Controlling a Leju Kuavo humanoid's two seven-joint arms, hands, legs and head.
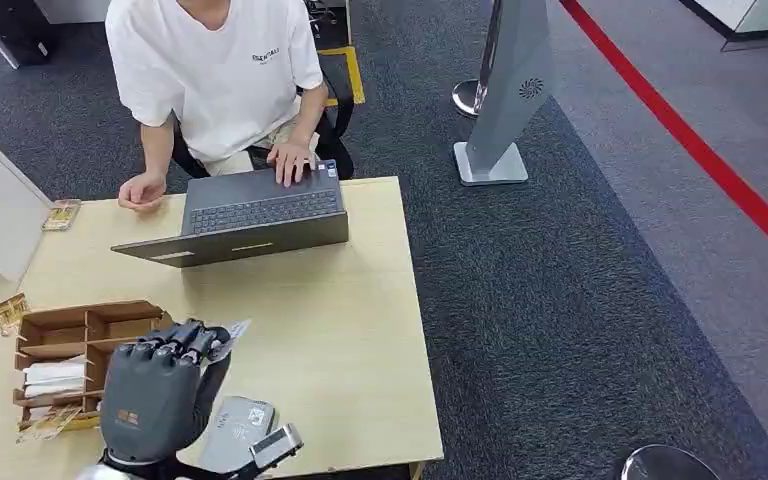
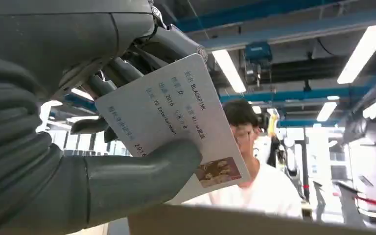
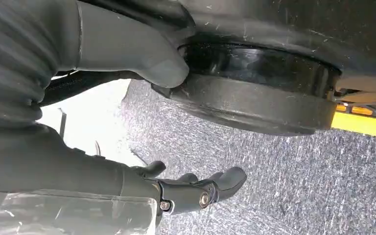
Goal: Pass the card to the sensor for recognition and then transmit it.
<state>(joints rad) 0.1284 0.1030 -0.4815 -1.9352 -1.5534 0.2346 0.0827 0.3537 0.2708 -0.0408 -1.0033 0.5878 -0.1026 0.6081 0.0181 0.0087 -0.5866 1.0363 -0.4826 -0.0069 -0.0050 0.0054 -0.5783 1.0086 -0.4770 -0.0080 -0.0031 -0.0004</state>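
The head view is evenly and softly lit, with faint shadows on the table (image 1: 340,330). In the left wrist view, glare is cast by ceiling light strips (image 2: 364,51) at two o'clock, and the background is overexposed and blurred.

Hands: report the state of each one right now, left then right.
Left hand: holding the card, pinched between thumb and fingers.
Right hand: open, holding nothing, fingers apart, hanging over the carpet.
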